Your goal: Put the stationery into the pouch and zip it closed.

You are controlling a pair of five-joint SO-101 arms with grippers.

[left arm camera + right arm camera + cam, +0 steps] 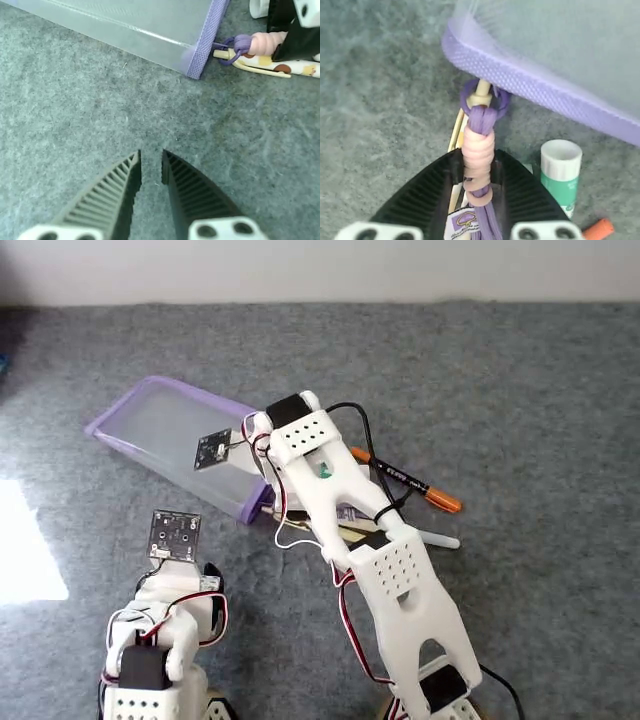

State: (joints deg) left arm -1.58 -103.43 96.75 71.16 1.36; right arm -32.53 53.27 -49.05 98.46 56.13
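Stationery-into-pouch task, insertion step. At far left lies the pouch, translucent with a purple edge, flat on the grey mat; whether its mouth is open cannot be told. The left gripper hovers over bare mat near the pouch's corner, jaws slightly parted and holding nothing. Further right, the right gripper is closed on a pink-and-purple braided cord, whose loop ties to a cream, spotted stick, probably a pen, with its tip just beside the pouch's purple edge. A glue stick stands near the right jaw; an orange marker and a white pen lie on the mat to the right, all outside the pouch, so the task appears to be at an early stage. To do this step well, the grip probably matters most: the cord is soft, so the stick is likely to swing or drag instead of following the jaws. A hold on the stiff body would steer better. The tip should probably be raised above the edge, not pushed against it, which could shove the light pouch away; the free left gripper seems well placed to pin the pouch.
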